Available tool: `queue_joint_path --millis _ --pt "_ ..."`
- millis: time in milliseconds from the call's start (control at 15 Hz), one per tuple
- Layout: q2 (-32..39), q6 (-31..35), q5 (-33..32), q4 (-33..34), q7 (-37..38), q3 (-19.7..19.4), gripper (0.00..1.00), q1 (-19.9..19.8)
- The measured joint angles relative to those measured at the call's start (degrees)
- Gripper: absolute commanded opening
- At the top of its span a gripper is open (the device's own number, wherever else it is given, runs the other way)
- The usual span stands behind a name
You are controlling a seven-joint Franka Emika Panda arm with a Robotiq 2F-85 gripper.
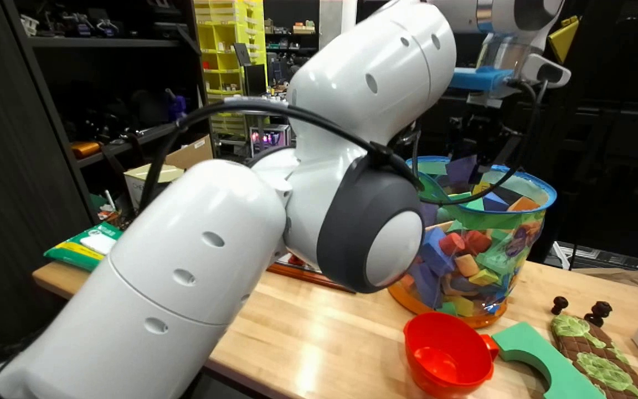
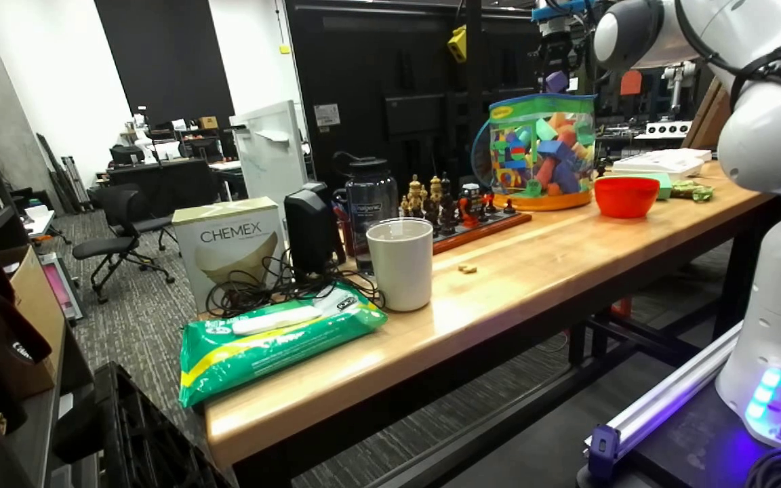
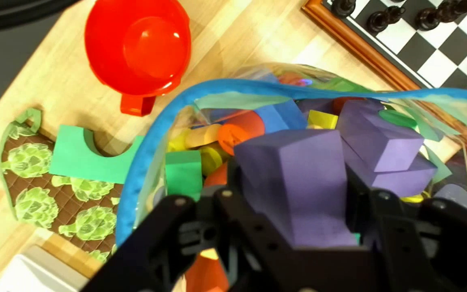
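We see big white arm (image 1: pixel 130 288) lean up, bend at fat gray joint (image 1: pixel 352 238), then stretch up and over. Wrist (image 1: pixel 499 55) sits up high. Black gripper (image 3: pixel 296 184) hangs below it, pointing down. In wrist view, we spot two fingers (image 3: pixel 356 198) pinching tight, gap between them full. Black cable (image 1: pixel 274 108) loops along arm. Base lights (image 2: pixel 763 393) glow blue.

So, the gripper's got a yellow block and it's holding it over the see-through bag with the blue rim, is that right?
Nearly! The block isn't yellow, it's purple, as the wrist view shows. The gripper is indeed holding it over the see-through bag with the blue rim.
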Motion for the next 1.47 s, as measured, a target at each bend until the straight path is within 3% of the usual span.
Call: queue_joint_path --millis 533,1000,1467 --pt "-5.1 -0.2 2.1 -0.3 -0.4 0.2 0.30 -2.9" --pt "-4.1 0.4 8.0 -1.0 -4.2 1.3 0.30 -13.8" --pt "0.5 0.5 15.1 -1.1 -6.5 5.9 0.30 -23.1"
